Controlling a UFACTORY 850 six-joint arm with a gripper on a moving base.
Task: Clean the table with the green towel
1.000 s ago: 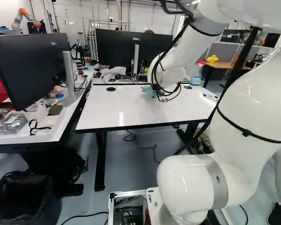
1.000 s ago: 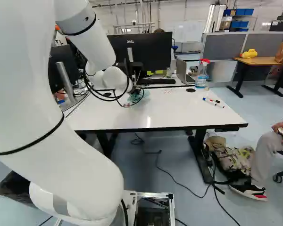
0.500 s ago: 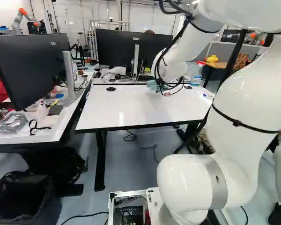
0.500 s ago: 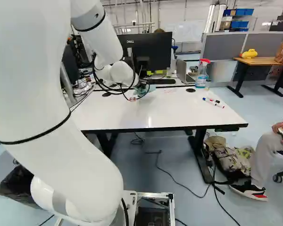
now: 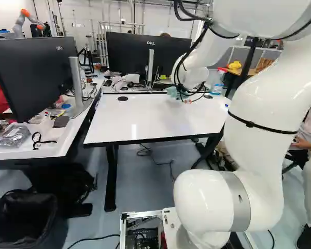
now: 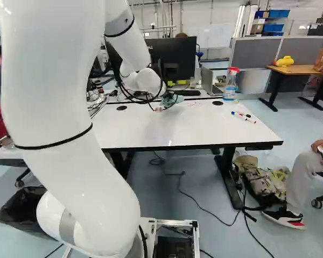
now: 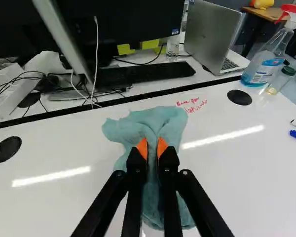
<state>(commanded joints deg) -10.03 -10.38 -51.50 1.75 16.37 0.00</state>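
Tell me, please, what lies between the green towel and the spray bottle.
Red handwriting, nearer the green towel, and a round black cap, nearer the spray bottle, in the wrist view.

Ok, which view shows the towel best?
The wrist view: it shows nearly all of the towel hanging over the table, pinched between the hand's orange pads. The left base view gives only a small patch by the arm, partly behind cables; the right base view likewise, a small bunched bit below the wrist.
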